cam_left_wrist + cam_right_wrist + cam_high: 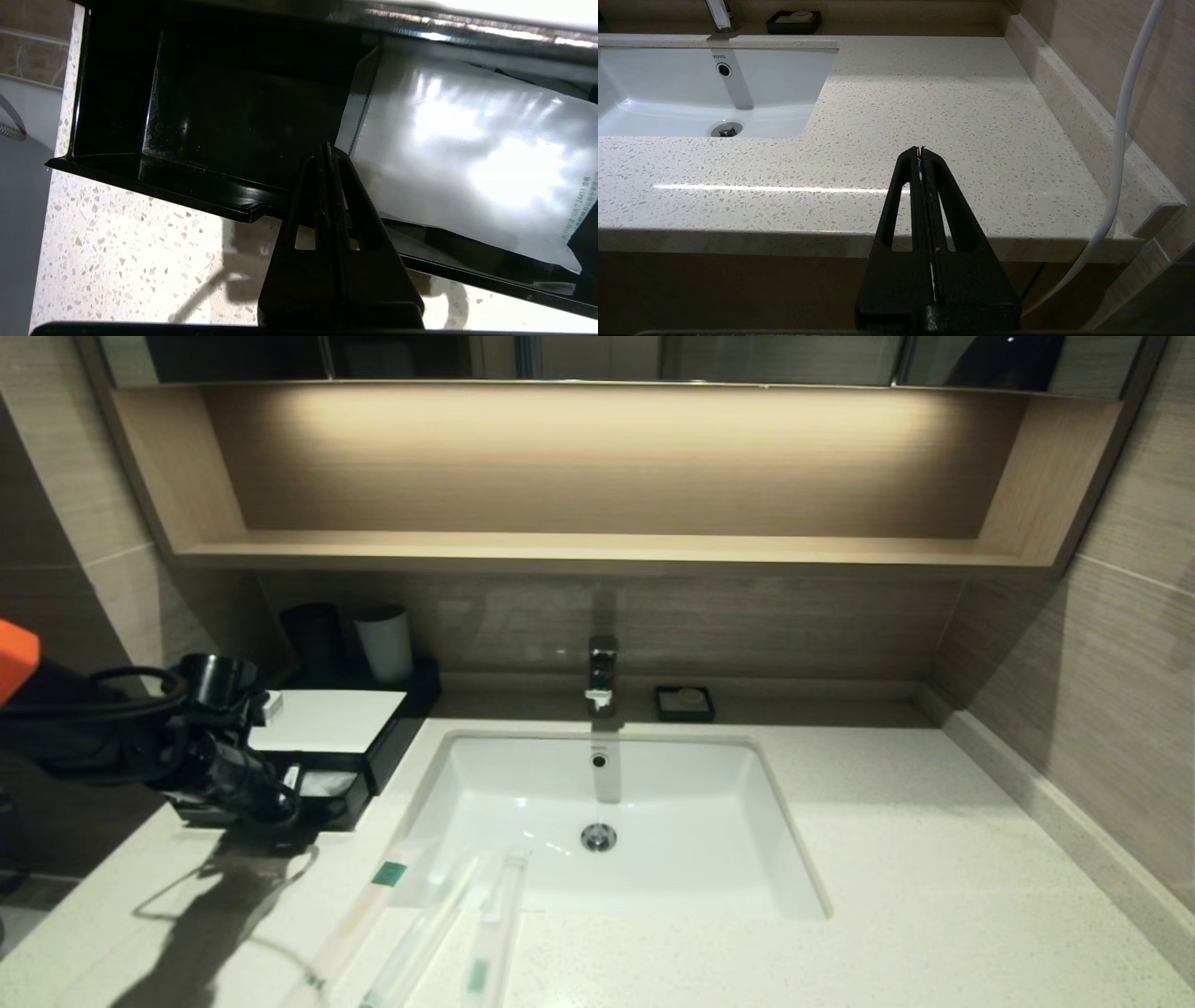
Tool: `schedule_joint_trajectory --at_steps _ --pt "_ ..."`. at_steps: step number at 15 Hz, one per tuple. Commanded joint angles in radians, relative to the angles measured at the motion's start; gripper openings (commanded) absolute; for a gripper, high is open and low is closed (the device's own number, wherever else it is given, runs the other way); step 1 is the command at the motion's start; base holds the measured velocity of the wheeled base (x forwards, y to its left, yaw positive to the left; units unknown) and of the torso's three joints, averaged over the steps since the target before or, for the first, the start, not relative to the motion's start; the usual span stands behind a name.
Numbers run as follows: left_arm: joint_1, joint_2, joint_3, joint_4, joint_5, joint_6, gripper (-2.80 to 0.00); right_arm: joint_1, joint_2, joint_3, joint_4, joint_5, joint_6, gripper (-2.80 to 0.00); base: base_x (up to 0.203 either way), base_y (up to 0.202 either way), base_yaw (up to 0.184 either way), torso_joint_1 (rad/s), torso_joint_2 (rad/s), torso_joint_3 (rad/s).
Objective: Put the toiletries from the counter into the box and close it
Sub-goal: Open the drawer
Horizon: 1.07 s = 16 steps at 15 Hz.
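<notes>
Nearest you: three wrapped toiletries (425, 915) lie on table (840, 859) at sink's (607, 803) front-left corner, none boxed yet. Right gripper (921, 151) parked off table's front edge, fingers pressed together, empty. Farther left: left gripper (328, 148) pressed together, empty, tips at open drawer of box (327, 756); white packet (467, 158) inside. Step looks like drawer opening. Next: back off, spread fingers, reach nearest toiletry.

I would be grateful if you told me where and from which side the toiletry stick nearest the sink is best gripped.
Probably around the mid-shaft of the stick nearest the sink, coming straight down from above. It lies flat on the counter, long and slim, with its far tip past the sink rim, so the fingers should close across its narrow width. The neighbouring stick lies close, leaving little room.
</notes>
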Motion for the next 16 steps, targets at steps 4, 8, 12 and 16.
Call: schedule_joint_trajectory --at_steps 4,8,12,16 --pt "0.000 -0.039 0.010 0.060 0.000 0.001 -2.80 0.000 0.000 0.000 -0.001 0.000 0.000 -2.80 0.000 0.000 0.000 0.000 0.00 0.000" --pt "0.002 -0.066 0.014 0.121 0.000 0.002 -2.80 0.000 -0.001 0.002 -0.001 0.000 0.000 -2.80 0.000 0.000 0.000 0.000 0.00 0.000" --pt "0.002 -0.087 0.039 0.151 0.000 0.003 -2.80 0.000 0.000 0.000 0.000 0.000 0.000 -2.80 0.000 0.000 0.000 0.000 0.00 0.000" --pt "0.002 -0.089 0.067 0.175 0.000 0.011 -2.80 0.000 0.000 0.001 0.000 0.000 0.000 -2.80 0.000 0.000 0.000 0.000 0.00 0.000"
